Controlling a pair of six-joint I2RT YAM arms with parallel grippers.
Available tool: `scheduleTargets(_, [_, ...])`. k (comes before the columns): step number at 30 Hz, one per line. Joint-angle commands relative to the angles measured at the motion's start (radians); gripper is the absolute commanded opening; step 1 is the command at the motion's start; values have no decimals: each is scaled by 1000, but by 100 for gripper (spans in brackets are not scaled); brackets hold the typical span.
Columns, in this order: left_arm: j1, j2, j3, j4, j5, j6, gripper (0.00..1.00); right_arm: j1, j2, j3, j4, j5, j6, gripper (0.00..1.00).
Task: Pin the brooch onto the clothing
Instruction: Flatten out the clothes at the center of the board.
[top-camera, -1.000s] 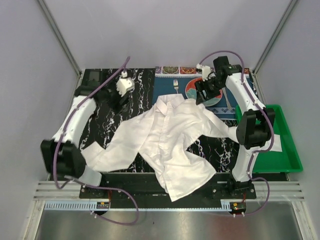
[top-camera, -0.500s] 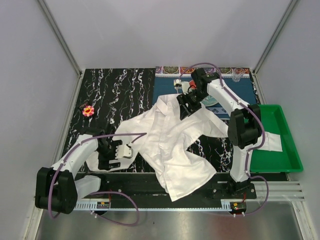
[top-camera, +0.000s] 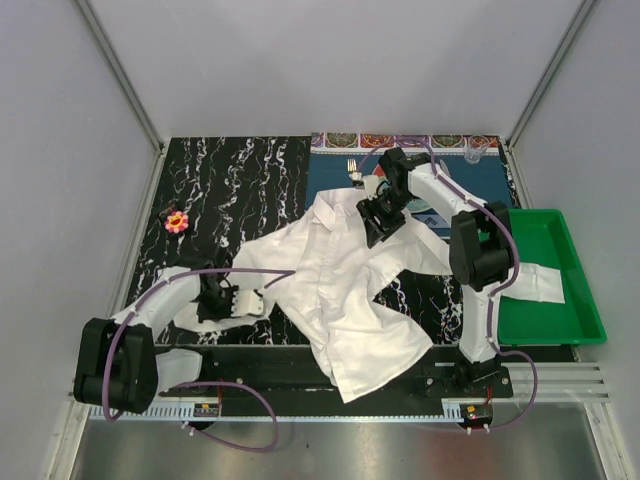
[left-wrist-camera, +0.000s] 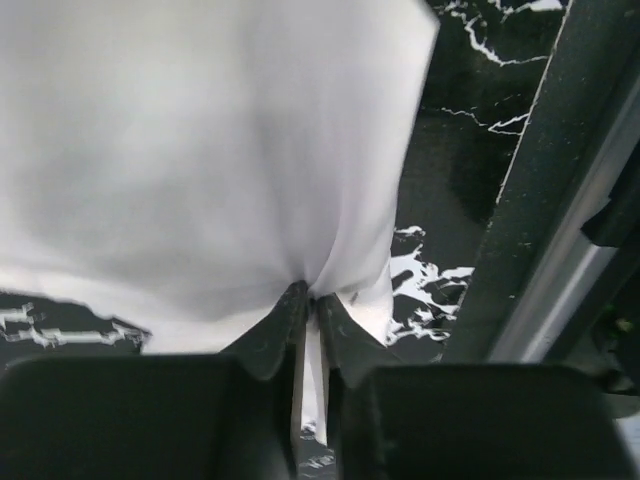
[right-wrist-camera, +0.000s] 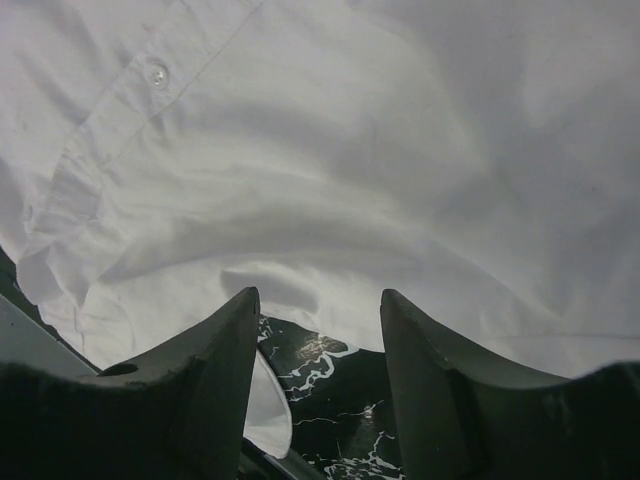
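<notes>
Shirt (left-wrist-camera: 200, 150) pinched by low, downward-pointing left gripper (left-wrist-camera: 308, 297).

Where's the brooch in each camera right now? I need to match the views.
Top external: brooch lies on the black marbled tabletop, far left, apart from the shirt.
Left wrist: not in it.
Right wrist: not in it.
Shared landmark: the white shirt, in all three views.

Robotics lab test cell: plain grey walls (top-camera: 330, 60), aluminium framing (top-camera: 118, 72), robot arms (top-camera: 472, 250) bolted to a black marbled bench (top-camera: 215, 175).
</notes>
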Motion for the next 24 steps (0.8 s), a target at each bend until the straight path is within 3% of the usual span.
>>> scheduleTargets(1, [34,-40,153,-58,110,-90,0,-13,12,-7,19,79,-23,56])
scheduleTargets(5, [97,-57,413,-219,350,-247,0,-33,3,-22,22,126,-40,55])
scheduleTargets(8, [167,-42,582,-241,455,-425,0,-49,-3,-32,21,152,-59,55])
scheduleTargets(11, [253,-20,659,-187,455,-622,0,-53,-38,-44,19,149,-74,54])
scheduleTargets(13, [310,-9,680,-158,444,-755,0,-50,-102,-61,24,51,-80,54])
scheduleTargets(19, [361,52,706,-92,395,-962,0,173,-306,-182,120,7,-80,60])
scheduleTargets(24, [364,133,744,-52,381,-1047,0,451,-325,-226,214,114,-13,67])
